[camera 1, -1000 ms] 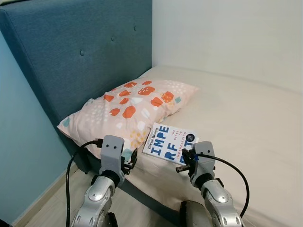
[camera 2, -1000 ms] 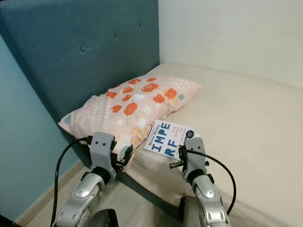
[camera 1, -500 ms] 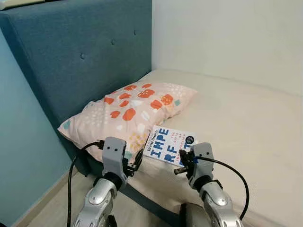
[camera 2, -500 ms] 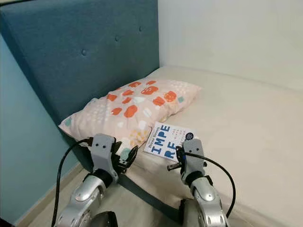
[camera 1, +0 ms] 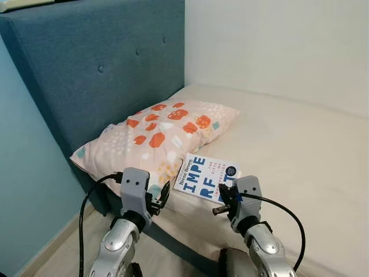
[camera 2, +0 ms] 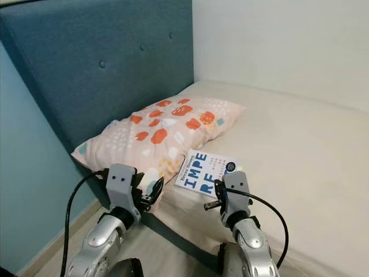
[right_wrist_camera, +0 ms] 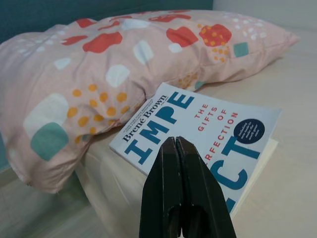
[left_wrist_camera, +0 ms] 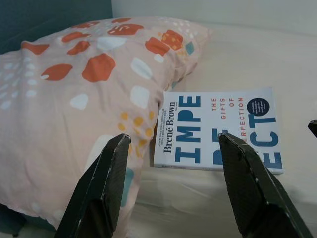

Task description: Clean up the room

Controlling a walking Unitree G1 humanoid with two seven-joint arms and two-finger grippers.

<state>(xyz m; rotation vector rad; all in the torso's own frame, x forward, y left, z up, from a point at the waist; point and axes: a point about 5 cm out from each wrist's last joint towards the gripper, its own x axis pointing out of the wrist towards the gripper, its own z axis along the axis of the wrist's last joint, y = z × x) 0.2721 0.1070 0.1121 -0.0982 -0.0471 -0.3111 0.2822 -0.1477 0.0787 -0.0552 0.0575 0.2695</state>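
Two grippers hover at your bed (camera 1: 300,150) edge: left gripper (camera 1: 158,199) spread wide near the pillow (camera 1: 155,135), right gripper (camera 1: 226,195) pinched together over the book (camera 1: 206,176).

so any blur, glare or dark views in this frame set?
Left eye view: sharp, evenly lit, no glare; book title legible. Left wrist view: somewhat dim, pillow and book crisp, open left gripper fingers slightly soft up close. Right wrist view: book cover readable, shut right gripper near the lens and a bit soft, floor corner blurred.
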